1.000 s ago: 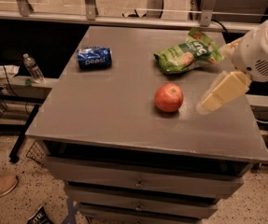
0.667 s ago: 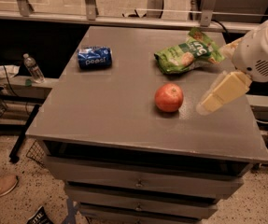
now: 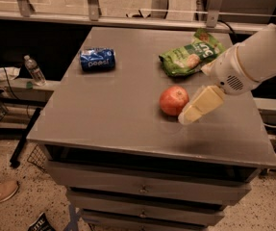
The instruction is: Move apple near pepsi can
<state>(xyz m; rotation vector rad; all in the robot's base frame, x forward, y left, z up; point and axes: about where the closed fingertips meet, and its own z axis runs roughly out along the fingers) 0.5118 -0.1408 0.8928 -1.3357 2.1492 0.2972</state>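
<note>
Camera view: a grey table (image 3: 113,124) seen from above and in front, with drawers below its top.
Gripper (image 3: 186,116): low over the table's right half, its cream tip angled down and leftward from the white arm (image 3: 253,61).
Gripper state: open.
Apple (image 3: 174,100): resting on the table just to the left of the gripper's tip, touching it or nearly so; which one cannot be told.
Pepsi can (image 3: 97,59): lying on its side, far to the left of the gripper and further back, well apart from the apple.
Green snack bag (image 3: 191,53): behind the gripper, near the table's far edge.
Water bottle (image 3: 34,70): upright off the table, far left of the gripper.
</note>
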